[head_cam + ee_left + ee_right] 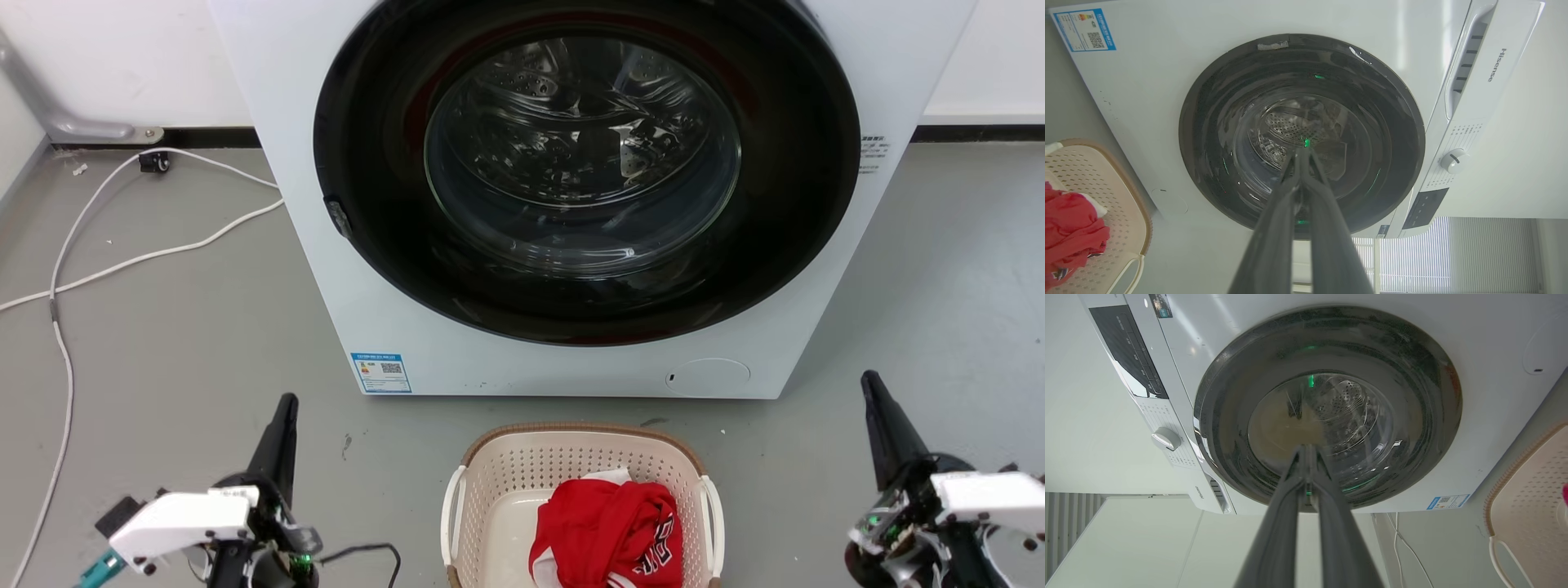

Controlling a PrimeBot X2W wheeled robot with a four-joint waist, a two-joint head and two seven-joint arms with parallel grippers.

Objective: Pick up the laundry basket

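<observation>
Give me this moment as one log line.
stage: pre-grasp | basket: on floor before washer, red garment inside | left jaws: shut, empty, left of basket | right jaws: shut, empty, right of basket

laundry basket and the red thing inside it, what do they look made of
The laundry basket looks like moulded cream plastic with a matte finish, going by the rows of holes in its walls. Its brown rim has a woven look but is probably moulded plastic too. The red garment looks like soft fabric, going by its folds and creases.
</observation>
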